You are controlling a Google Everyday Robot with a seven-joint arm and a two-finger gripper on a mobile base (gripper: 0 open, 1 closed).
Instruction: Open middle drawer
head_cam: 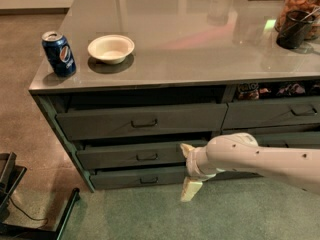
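Note:
The middle drawer (115,156) is a wide dark grey-green front in the left column of the cabinet, with a small dark loop handle (146,157) at its centre. It stands slightly out, with a dark gap above it. My gripper (184,173) is at the drawer's right end, to the right of the handle. It is open and empty. Its upper finger (187,149) is by the drawer's top right corner. Its lower finger (190,189) hangs mostly below the bottom drawer (130,178). My white arm (260,159) reaches in from the right.
The taller top drawer (100,122) is pulled out a little. The grey countertop (200,39) holds a blue soda can (59,53), a white bowl (111,48) and a dark jar (296,19). More drawers (272,113) are at the right. Black equipment (15,194) stands on the floor at the lower left.

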